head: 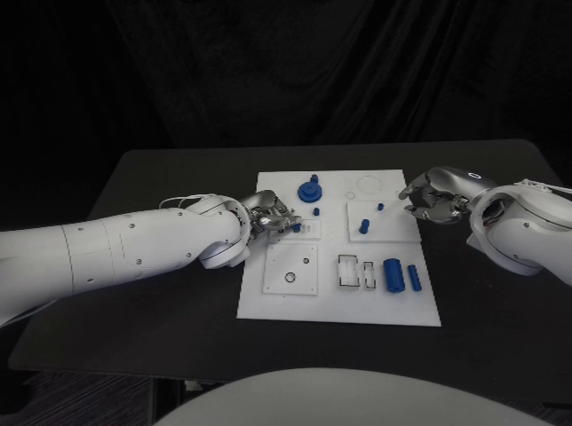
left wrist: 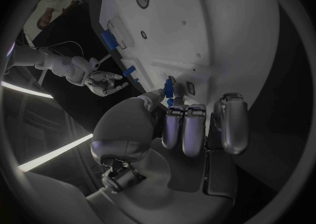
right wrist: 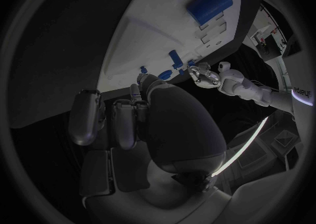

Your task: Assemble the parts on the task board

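Observation:
The white task board lies mid-table. My left hand is over its left edge and pinches a small blue peg between thumb and fingertips, just above the board. My right hand hovers at the board's right edge, fingers loosely bent, holding nothing. On the board are a stacked blue round part, short blue pegs, a thick blue cylinder and a slim one. The right wrist view shows the thick cylinder and pegs.
A square plate with a round hole and narrow rectangular slots sit on the board's near half. A thin ring outline marks the far right corner. Black table surrounds the board.

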